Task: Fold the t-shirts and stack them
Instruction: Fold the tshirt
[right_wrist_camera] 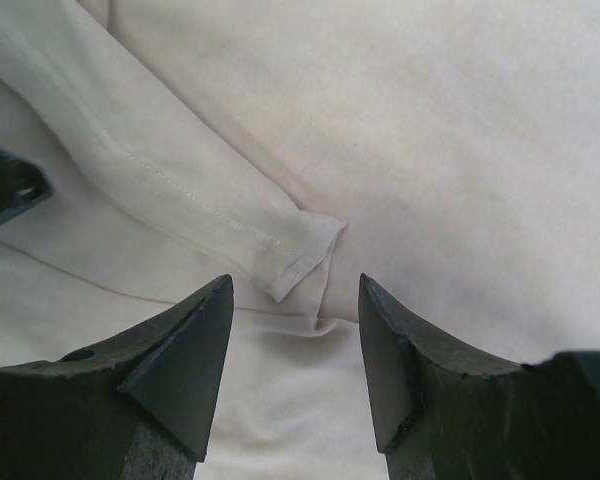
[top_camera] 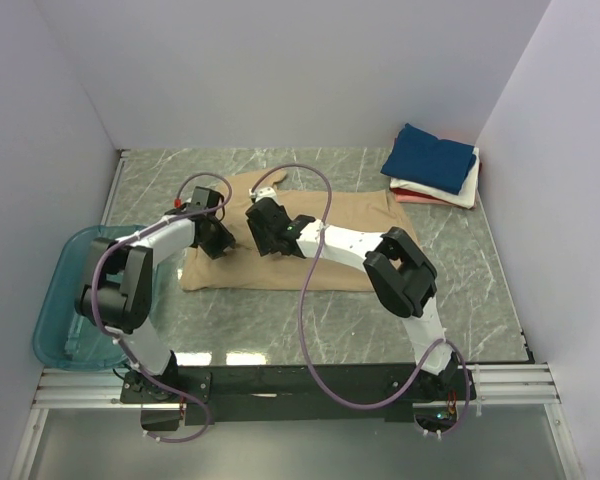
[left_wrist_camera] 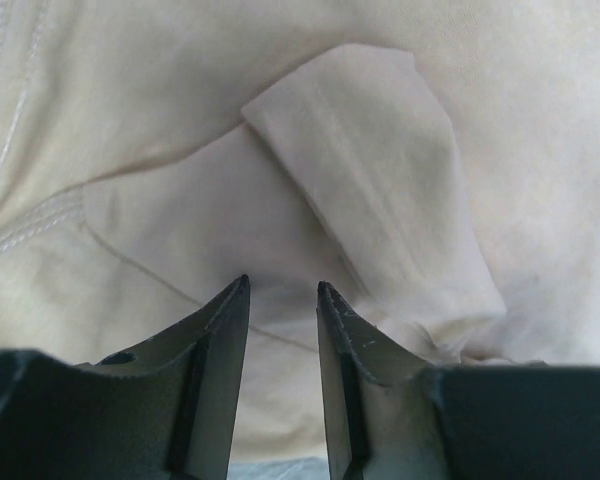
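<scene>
A tan t-shirt [top_camera: 330, 235] lies spread on the marble table. My left gripper [top_camera: 220, 243] hovers over its left part, open, with nothing between the jaws; in the left wrist view [left_wrist_camera: 282, 287] a folded-in sleeve [left_wrist_camera: 380, 190] lies just ahead. My right gripper [top_camera: 267, 232] is open above the shirt's middle-left; in the right wrist view [right_wrist_camera: 293, 283] the sleeve's hemmed corner [right_wrist_camera: 305, 255] lies between and just ahead of the fingertips. A stack of folded shirts, navy [top_camera: 430, 157] on white [top_camera: 450, 195] on pinkish red [top_camera: 420, 199], sits at the far right.
A translucent teal tub [top_camera: 65, 300] sits off the table's left edge beside the left arm. White walls close in on the left, back and right. Purple cables loop over both arms.
</scene>
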You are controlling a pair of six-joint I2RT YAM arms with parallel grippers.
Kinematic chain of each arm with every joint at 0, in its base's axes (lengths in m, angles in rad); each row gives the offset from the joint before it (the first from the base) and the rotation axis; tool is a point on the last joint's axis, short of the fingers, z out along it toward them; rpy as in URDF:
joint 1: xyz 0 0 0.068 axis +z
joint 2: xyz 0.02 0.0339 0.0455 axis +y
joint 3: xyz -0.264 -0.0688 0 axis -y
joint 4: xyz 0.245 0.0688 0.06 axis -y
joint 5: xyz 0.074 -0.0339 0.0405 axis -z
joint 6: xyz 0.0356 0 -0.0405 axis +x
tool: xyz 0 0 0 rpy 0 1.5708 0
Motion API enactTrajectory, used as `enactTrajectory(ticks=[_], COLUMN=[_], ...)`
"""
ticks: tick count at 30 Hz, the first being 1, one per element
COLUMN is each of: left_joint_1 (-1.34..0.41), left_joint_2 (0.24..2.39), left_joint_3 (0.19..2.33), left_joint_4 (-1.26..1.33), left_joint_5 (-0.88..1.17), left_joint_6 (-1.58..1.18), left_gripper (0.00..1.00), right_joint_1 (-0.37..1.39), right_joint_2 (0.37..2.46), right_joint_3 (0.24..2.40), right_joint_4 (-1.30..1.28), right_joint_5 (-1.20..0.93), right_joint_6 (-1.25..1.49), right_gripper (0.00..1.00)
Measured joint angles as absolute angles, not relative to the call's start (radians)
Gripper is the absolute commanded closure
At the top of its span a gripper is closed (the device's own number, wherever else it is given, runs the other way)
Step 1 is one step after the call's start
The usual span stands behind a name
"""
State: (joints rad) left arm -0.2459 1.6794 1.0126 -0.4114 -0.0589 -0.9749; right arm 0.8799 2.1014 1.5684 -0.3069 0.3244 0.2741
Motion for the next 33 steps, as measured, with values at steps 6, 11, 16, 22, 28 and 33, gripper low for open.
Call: enactTrajectory(ticks=[6, 11, 16, 22, 28, 33], left_joint_1=[-0.254, -0.262, -0.268, -0.272, -0.272, -0.272], left_joint_2=[1.731, 1.766, 1.798, 1.823, 1.832, 1.862], left_joint_3=[1.052, 1.1, 1.142, 1.184, 1.209, 1.246], left_joint_4=[-0.426, -0.447, -0.456, -0.476, -0.483, -0.482], left_joint_5=[-0.069, -0.076, -0.076, -0.076, -0.076, -0.076], left_joint_6=[-0.96, -0.954, -0.95, -0.947, -0.947, -0.946], left_gripper=[0.62, 0.61, 0.6, 0.6, 0.6, 0.6], right_joint_1=[0.88, 0.88, 0.88, 0.88, 0.88, 0.88], right_joint_2=[2.088, 2.088, 2.088, 2.088, 2.088, 2.096], right_joint_3=[1.568, 1.568, 1.568, 1.568, 1.565, 1.565], right_joint_4=[-0.307, -0.307, -0.307, -0.307, -0.3, -0.29], right_joint_5=[0.319, 0.309, 0.305, 0.3, 0.291, 0.29], right_joint_6=[0.276, 0.28, 0.283, 0.285, 0.287, 0.279], right_gripper=[0.4, 0.4, 0.4, 0.41, 0.41, 0.41])
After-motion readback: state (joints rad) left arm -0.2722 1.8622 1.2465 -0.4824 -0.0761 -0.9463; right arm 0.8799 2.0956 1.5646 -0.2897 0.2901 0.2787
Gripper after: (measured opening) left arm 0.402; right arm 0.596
